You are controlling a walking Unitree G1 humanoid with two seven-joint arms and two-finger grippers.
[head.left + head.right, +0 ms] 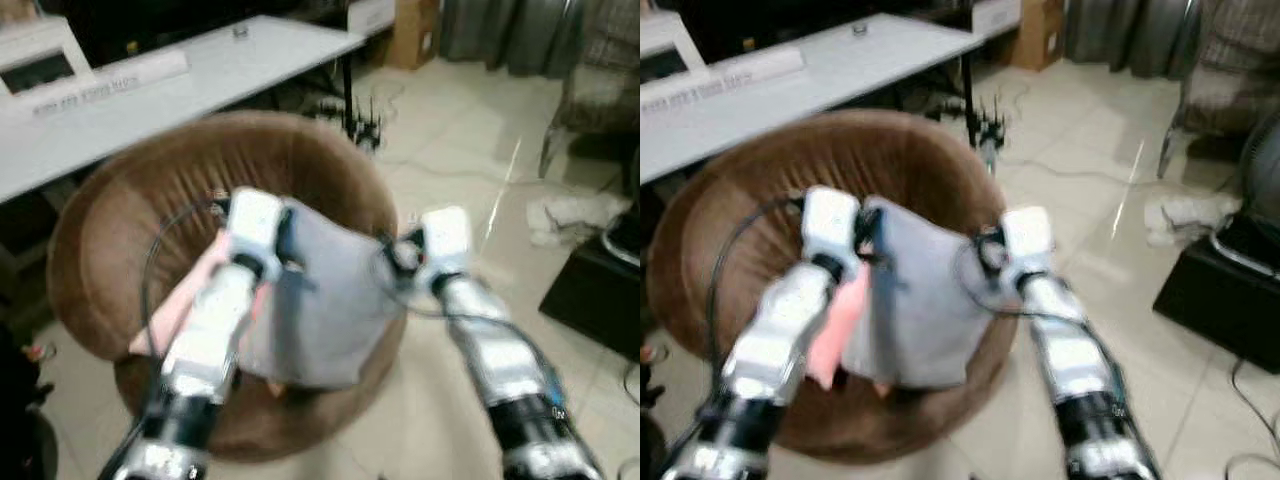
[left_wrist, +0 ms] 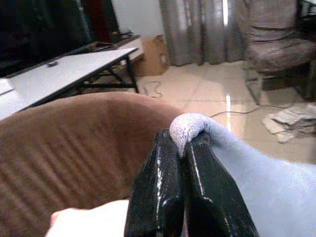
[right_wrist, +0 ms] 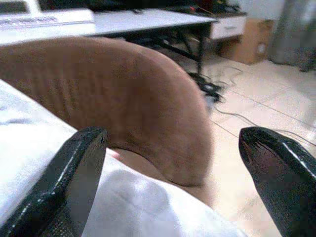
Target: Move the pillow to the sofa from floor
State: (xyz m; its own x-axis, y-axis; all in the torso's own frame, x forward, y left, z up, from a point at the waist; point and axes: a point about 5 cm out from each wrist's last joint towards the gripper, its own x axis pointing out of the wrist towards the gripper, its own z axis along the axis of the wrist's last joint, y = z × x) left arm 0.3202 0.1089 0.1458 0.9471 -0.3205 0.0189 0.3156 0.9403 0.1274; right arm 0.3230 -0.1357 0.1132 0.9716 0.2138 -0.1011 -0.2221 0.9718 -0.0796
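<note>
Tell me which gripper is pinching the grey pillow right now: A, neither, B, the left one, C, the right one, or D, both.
B: in the left wrist view the left gripper has its fingers shut on a corner of the pillow, while the right gripper is open wide beside it, above the brown sofa.

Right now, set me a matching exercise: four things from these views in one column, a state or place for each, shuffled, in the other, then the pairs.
1. left pincer
2. right pincer
3. grey pillow
4. white table

a. open, at the pillow's edge
b. over the brown round sofa
c. behind the sofa
d. shut on a pillow corner

Pairs: 1-d, 2-a, 3-b, 4-c
</note>
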